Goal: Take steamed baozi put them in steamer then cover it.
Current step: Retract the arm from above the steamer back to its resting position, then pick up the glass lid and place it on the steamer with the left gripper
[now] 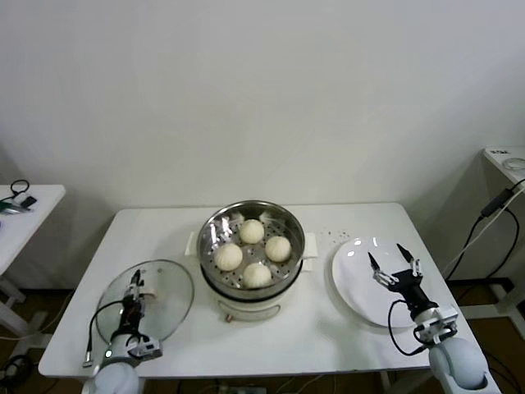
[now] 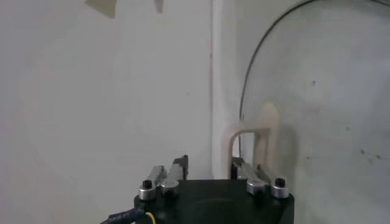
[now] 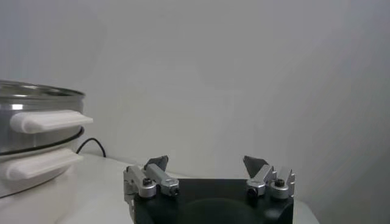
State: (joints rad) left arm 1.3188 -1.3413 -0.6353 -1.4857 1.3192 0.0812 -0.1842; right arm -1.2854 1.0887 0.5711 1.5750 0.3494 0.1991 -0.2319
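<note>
Seemingly four smooth cream steamed baozi (image 1: 252, 231) inside shiny steamer (image 1: 212, 232)

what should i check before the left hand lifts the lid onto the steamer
1. All four steamed baozi inside the steamer: ok.
2. Left hand placed at the cover handle: ok, its fingers sit on either side of the cream bar.
3. Grip on the handle firm: cannot tell, the fingers look part-closed around it but contact is not clear.
4. Cover lying flat on the table, to the steamer's left: ok.
5. Right hand out of the way: ok, open above the empty white plate.
6. Steamer top free of obstructions: ok.
</note>
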